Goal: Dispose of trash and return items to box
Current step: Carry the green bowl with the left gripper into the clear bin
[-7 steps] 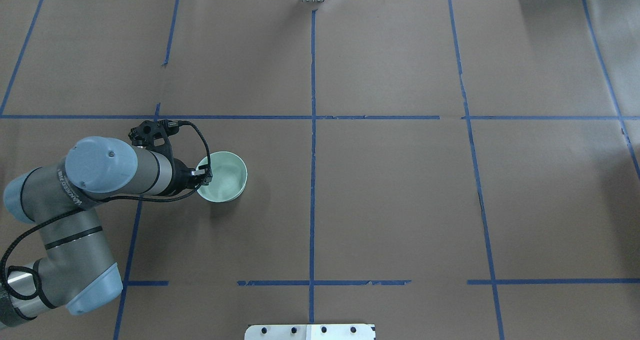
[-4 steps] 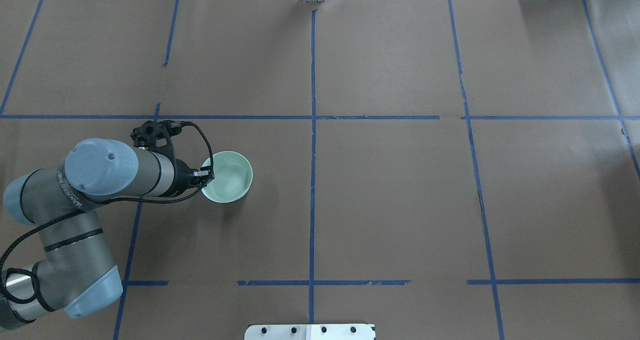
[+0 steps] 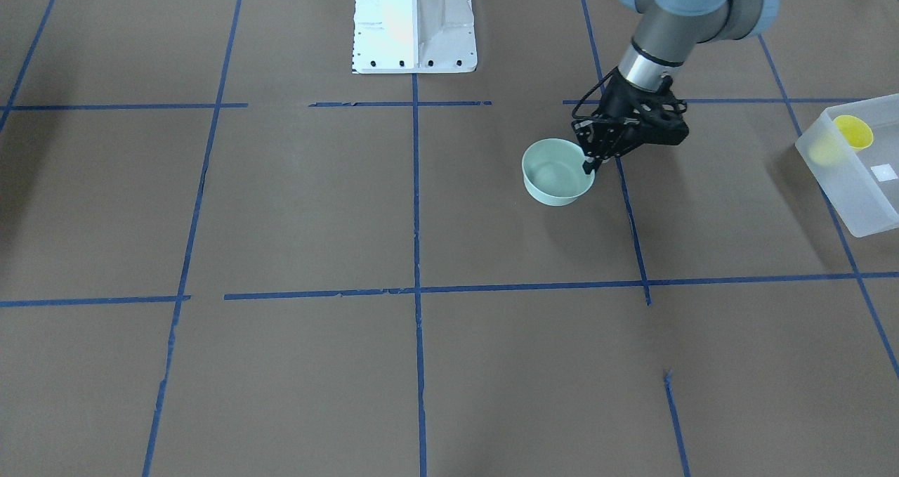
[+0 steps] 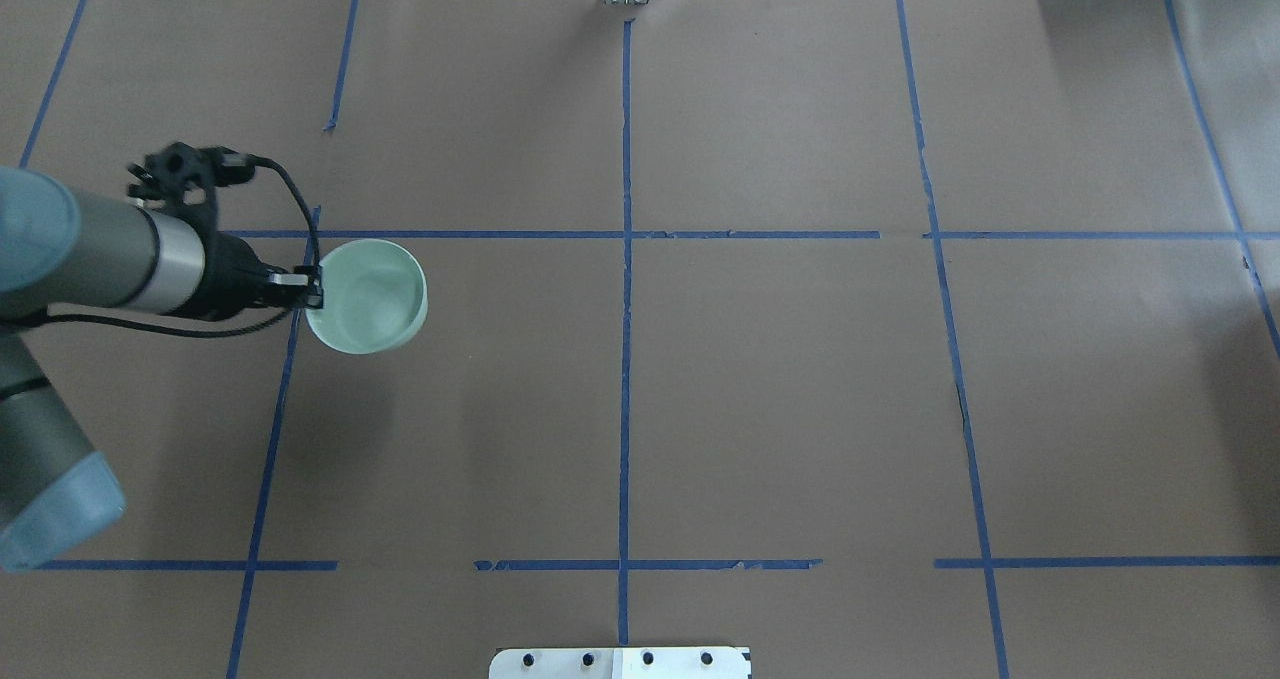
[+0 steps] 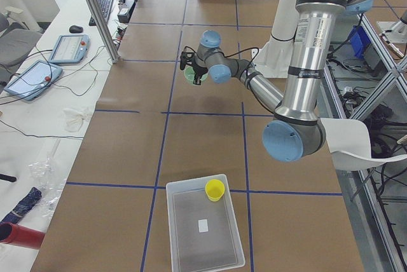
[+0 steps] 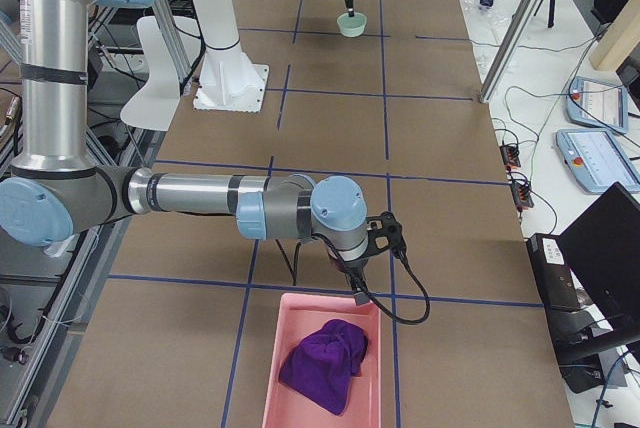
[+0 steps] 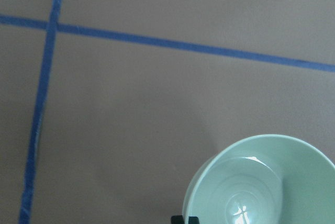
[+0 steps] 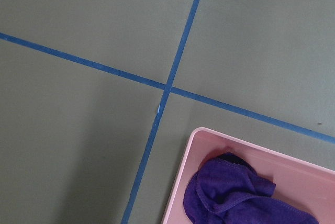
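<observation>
Holds bowl (image 3: pixel 555 175) by rim in left gripper (image 3: pixel 588 166), jaws pinched narrow on its wall, apparently clear of bench (image 3: pixel 281 217) and well apart from box (image 3: pixel 853 189). Notes cup (image 3: pixel 852 131) inside box. Requires, next, travel over box, lowering, release. Cannot tell right gripper's (image 6: pixel 360 296) jaws.

Silver-grey arms (image 5: pixel 305 49), pale-blue joint caps (image 5: pixel 289 142), black cables (image 4: pixel 304 199).

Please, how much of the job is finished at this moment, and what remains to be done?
Done: the yellow cup sits in the white box, and the purple cloth lies in the pink bin. In hand: the left tool pinches the rim of the green bowl, far from the box. Left: carry the bowl to the box and release it there.
</observation>
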